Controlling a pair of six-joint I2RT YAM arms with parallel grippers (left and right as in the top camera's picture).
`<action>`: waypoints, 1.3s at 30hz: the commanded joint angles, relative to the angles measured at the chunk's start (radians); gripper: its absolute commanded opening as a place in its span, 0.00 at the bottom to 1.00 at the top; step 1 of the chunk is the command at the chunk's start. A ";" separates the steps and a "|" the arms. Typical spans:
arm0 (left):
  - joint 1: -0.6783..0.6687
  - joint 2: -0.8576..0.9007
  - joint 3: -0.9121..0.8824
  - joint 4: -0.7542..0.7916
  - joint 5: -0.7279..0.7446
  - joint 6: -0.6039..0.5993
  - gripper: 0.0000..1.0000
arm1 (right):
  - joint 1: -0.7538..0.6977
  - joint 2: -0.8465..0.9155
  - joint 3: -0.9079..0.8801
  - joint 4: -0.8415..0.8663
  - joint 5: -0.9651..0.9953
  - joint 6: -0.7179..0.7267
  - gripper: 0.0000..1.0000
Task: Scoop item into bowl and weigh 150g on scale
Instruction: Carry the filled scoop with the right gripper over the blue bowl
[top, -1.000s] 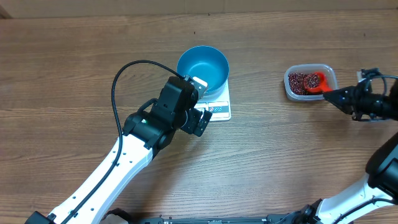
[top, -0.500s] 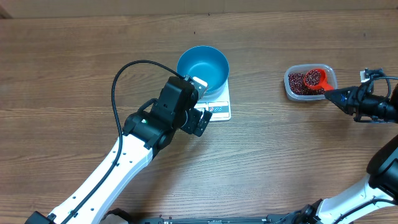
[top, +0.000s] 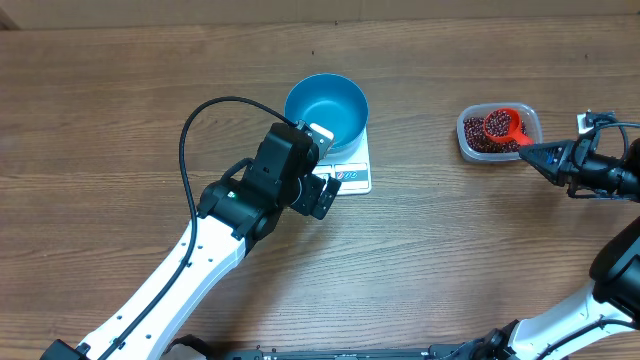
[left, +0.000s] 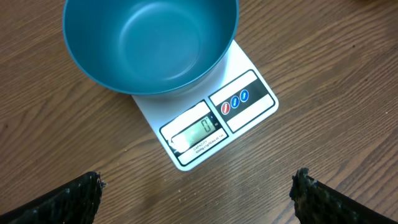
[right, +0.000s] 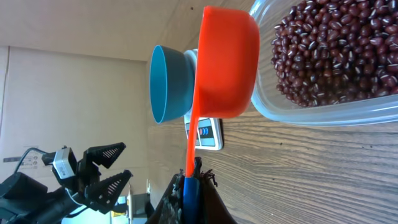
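Wood table (top: 450, 250): right claw (top: 535, 153) tight on scoop (top: 499, 126), left claw (left: 196, 186) wide

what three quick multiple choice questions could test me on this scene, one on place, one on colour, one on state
1. Where does the bowl sit? A on the scale B under it C beside it
2. What colour is the scoop? A blue B orange-red C white
3. What state is the bowl in? A heaped full B tipped over C empty
Key: 1 A, the white scale shows beneath it; 2 B, plain in the right wrist view; 3 C, its blue inside is bare.
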 joint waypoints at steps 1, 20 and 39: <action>0.003 0.007 -0.004 0.003 0.008 0.011 0.99 | 0.002 0.002 0.000 -0.024 -0.055 -0.066 0.04; 0.003 0.007 -0.003 0.003 0.008 0.012 1.00 | 0.264 0.002 0.000 -0.050 -0.085 -0.075 0.04; 0.003 0.007 -0.003 0.003 0.008 0.012 1.00 | 0.568 0.002 0.000 0.283 -0.217 0.188 0.04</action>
